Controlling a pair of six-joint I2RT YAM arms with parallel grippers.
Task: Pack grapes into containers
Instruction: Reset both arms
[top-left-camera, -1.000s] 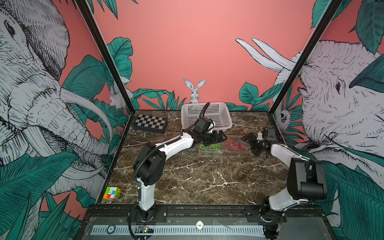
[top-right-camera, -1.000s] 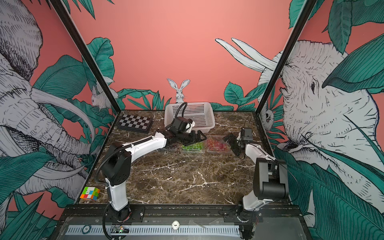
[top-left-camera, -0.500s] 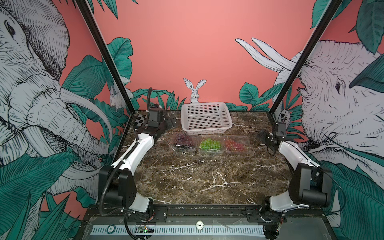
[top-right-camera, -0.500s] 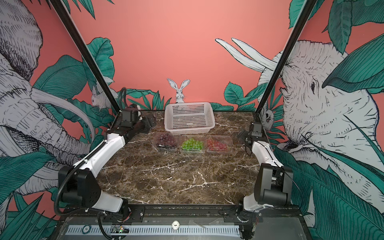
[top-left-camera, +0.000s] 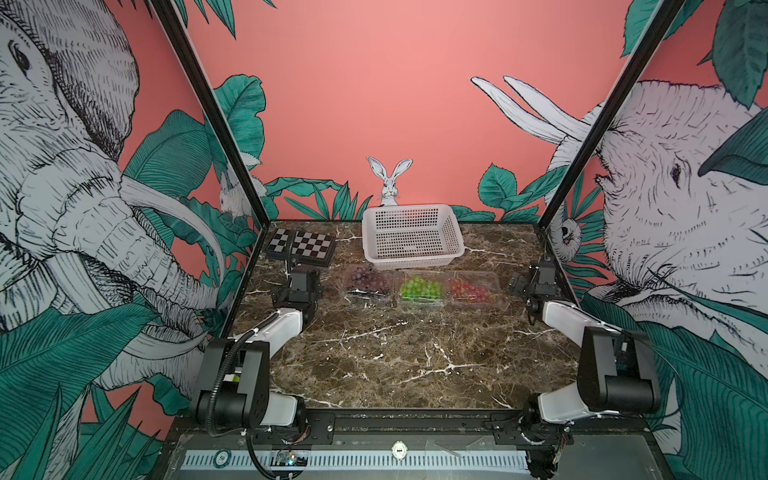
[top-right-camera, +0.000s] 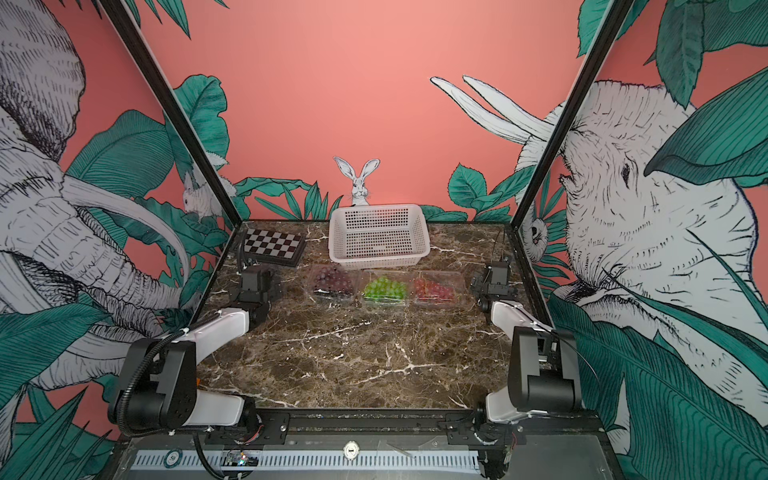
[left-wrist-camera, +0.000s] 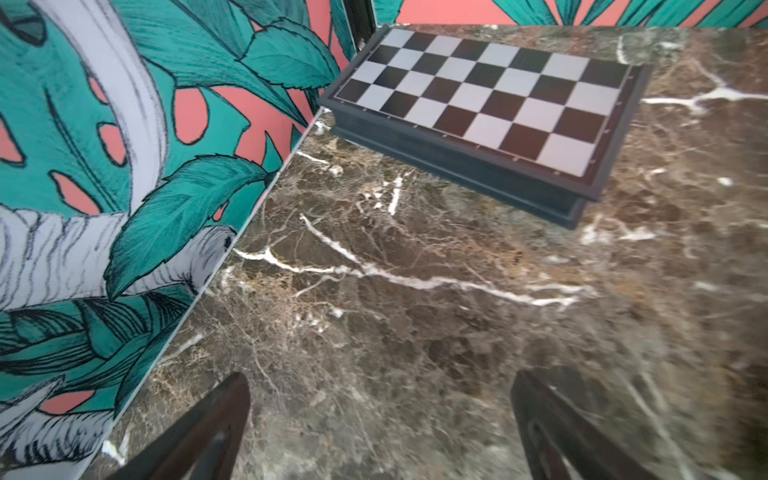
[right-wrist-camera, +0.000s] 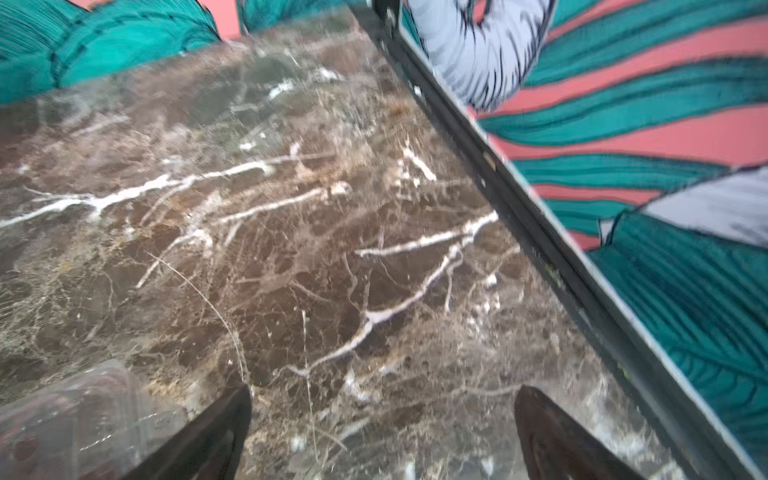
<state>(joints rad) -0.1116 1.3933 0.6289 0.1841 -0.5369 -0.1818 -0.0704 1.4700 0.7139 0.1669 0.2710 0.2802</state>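
Observation:
Three clear containers stand in a row in front of the basket, seen in both top views. The left one (top-left-camera: 348, 291) holds dark purple grapes (top-left-camera: 368, 280), the middle one (top-left-camera: 419, 303) green grapes (top-left-camera: 419, 288), the right one (top-left-camera: 496, 291) red grapes (top-left-camera: 469, 289). My left gripper (top-left-camera: 297, 268) hovers left of the row, open and empty, pointing at the chessboard; the left wrist view shows only marble between its fingertips (left-wrist-camera: 380, 382). To the right of the row my right gripper (top-left-camera: 536, 276) is open and empty (right-wrist-camera: 382, 395). The red-grape container (right-wrist-camera: 83, 411) sits blurred beside one of its fingers.
A white perforated basket (top-left-camera: 411, 259) stands empty at the back centre. A folded chessboard (top-left-camera: 301, 247) lies at the back left, just beyond my left gripper (left-wrist-camera: 478, 104). Patterned walls close in both sides. The marble table (top-left-camera: 395, 353) stretches toward the front.
Both arms have pulled away from the containers. The left gripper swung from over the row out to the left by the chessboard. The right gripper drew back to the right wall.

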